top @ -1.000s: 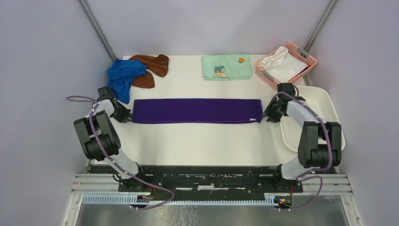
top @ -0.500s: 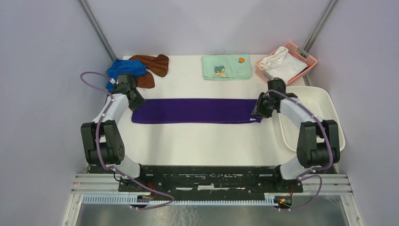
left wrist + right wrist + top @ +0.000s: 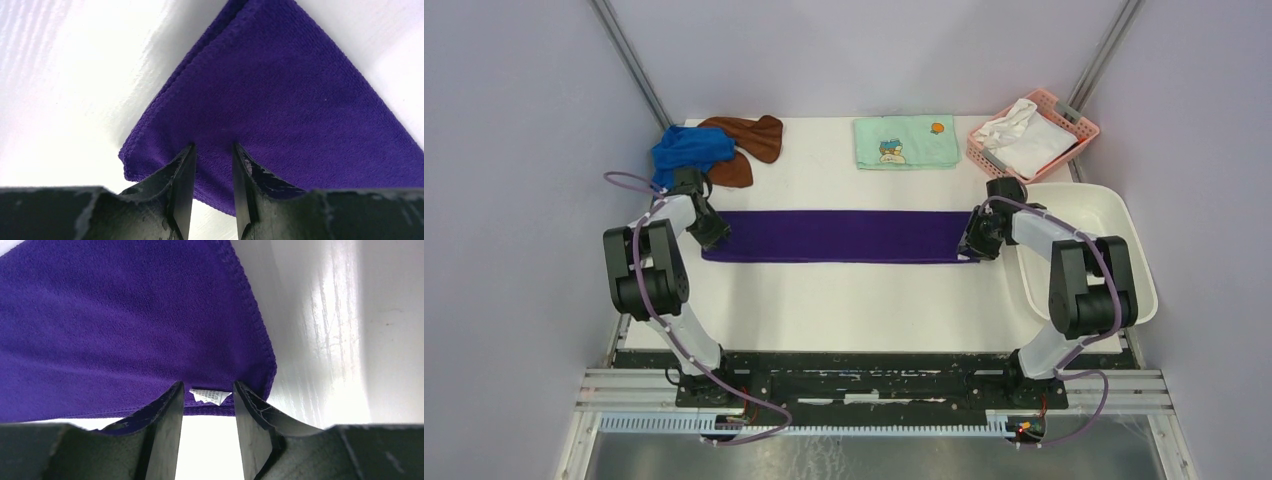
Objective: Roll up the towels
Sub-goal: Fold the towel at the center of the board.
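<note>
The dark purple towel [image 3: 839,236] lies flat as a long folded strip across the middle of the table. My left gripper [image 3: 709,232] stands at its left end. In the left wrist view the gripper [image 3: 214,147] is open, tips down on the purple towel [image 3: 290,90] near its corner. My right gripper [image 3: 975,240] is at the right end, open [image 3: 207,387], its tips on the towel [image 3: 100,315] to either side of a white label [image 3: 210,396]. The royal blue towel [image 3: 686,150] and the rust-brown towel [image 3: 749,140] lie crumpled together at the back left.
A pale green cartoon-print towel [image 3: 906,141] lies folded at the back centre. A pink basket [image 3: 1084,128] with a white cloth stands at the back right. A white tub [image 3: 1124,230] sits along the right edge, close to my right arm.
My left gripper swung from beside the towel's left end toward the back, then came down onto that end, its jaws opening. My right gripper shifted onto the right end and opened wider.
</note>
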